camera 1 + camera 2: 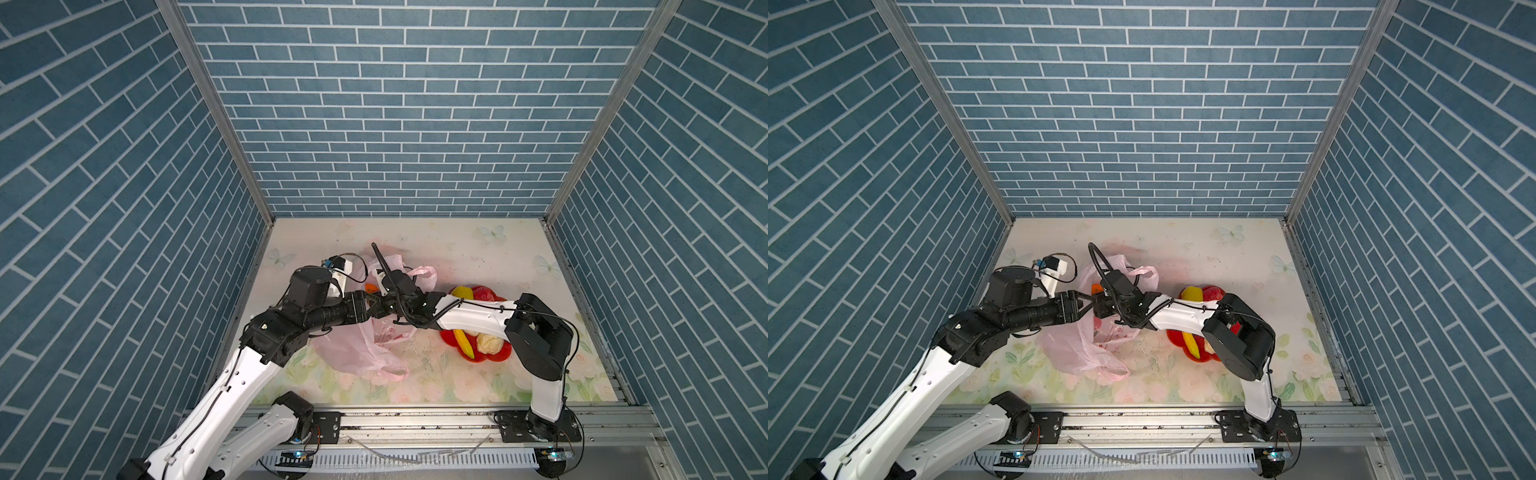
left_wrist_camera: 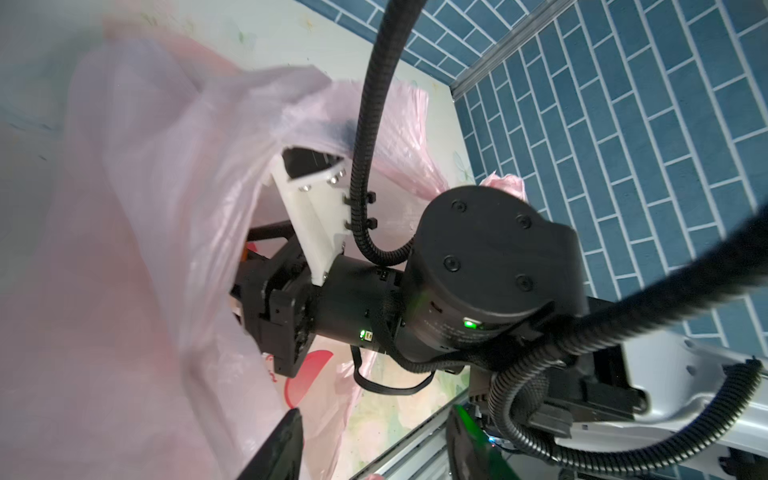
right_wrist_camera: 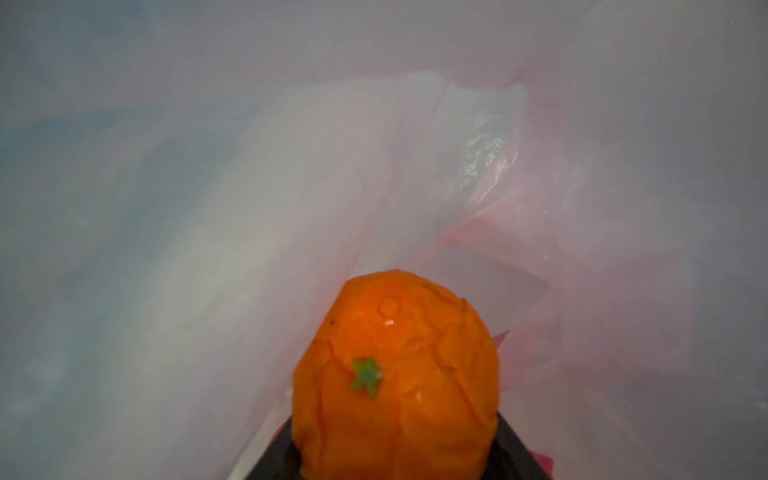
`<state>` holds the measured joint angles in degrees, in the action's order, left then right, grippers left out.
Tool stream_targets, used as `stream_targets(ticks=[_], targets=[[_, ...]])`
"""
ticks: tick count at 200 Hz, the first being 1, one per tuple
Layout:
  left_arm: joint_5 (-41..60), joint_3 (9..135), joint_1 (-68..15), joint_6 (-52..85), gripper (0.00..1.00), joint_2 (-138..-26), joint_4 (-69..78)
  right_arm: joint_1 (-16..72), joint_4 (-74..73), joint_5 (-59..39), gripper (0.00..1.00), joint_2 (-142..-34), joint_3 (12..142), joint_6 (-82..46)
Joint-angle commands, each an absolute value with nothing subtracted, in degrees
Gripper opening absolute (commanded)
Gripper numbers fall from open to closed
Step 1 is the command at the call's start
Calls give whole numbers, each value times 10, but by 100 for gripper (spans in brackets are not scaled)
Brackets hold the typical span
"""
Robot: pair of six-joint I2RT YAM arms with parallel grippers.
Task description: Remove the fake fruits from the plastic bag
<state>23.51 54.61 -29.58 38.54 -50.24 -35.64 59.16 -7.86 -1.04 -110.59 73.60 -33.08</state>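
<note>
The pink plastic bag (image 1: 357, 349) lies crumpled left of the table's middle, its mouth raised toward the back. My right gripper (image 3: 395, 449) reaches inside it and is shut on an orange fake fruit (image 3: 395, 374), which also peeks from the bag's mouth (image 1: 371, 287) in a top view. My left gripper (image 2: 374, 449) stands open beside the bag's film (image 2: 137, 249), close against the right wrist (image 2: 357, 316); nothing lies between its fingers. Other fake fruits sit on the red plate (image 1: 505, 353): a yellow lemon (image 1: 462, 292), a red berry (image 1: 484, 294), a banana (image 1: 464, 344) and a cream ball (image 1: 489, 344).
The right forearm (image 1: 473, 318) crosses above the red plate. Blue brick walls (image 1: 407, 124) close in the back and both sides. A metal rail (image 1: 415, 419) runs along the table's front edge. The table (image 1: 457, 249) has a floral surface.
</note>
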Motion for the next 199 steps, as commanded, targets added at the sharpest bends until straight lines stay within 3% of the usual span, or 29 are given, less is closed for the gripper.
stream_targets(ticks=[1,94,199], targets=[[284,517,-304,411,60,-504,-288,589,-73,-20,1,-1114,765,-334],[102,442,-333,418,60,-472,-390,589,-74,-16,0,-1103,755,-341],[-60,351,-324,482,60,-450,-372,588,-80,-17,0,-1084,721,-349]])
